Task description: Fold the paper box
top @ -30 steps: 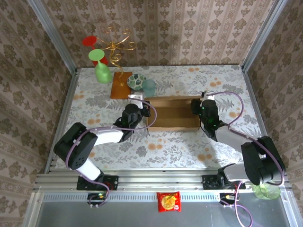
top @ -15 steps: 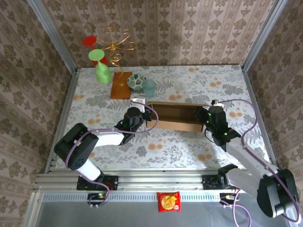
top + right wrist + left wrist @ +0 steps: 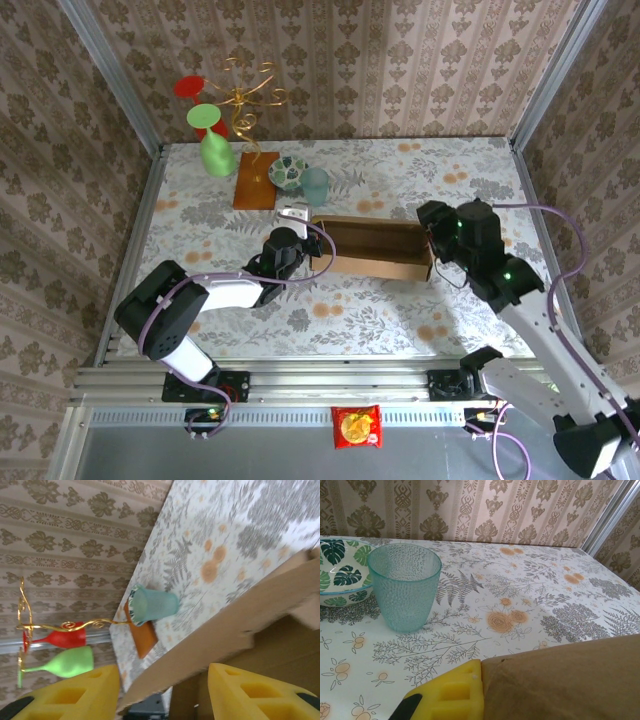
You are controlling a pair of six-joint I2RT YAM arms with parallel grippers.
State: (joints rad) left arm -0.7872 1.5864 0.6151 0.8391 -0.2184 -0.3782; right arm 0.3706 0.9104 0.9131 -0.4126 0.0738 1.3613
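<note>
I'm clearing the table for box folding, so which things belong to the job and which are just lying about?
Job: cardboard box, left fingers, right fingers.
Lying about: teal cup, leaf-print bowl, wooden slab with wire stand, green glass, red glass, snack packet.

— Does the left gripper actually clamp the paper box?
— Can't tell. From above, its wrist covers the jaws. In the left wrist view, one yellow finger and the cardboard both run off the bottom edge.
— The bowl?
— Cut by the left edge. The right gripper has both fingers cropped below, and the cardboard edge there is smeared.
</note>
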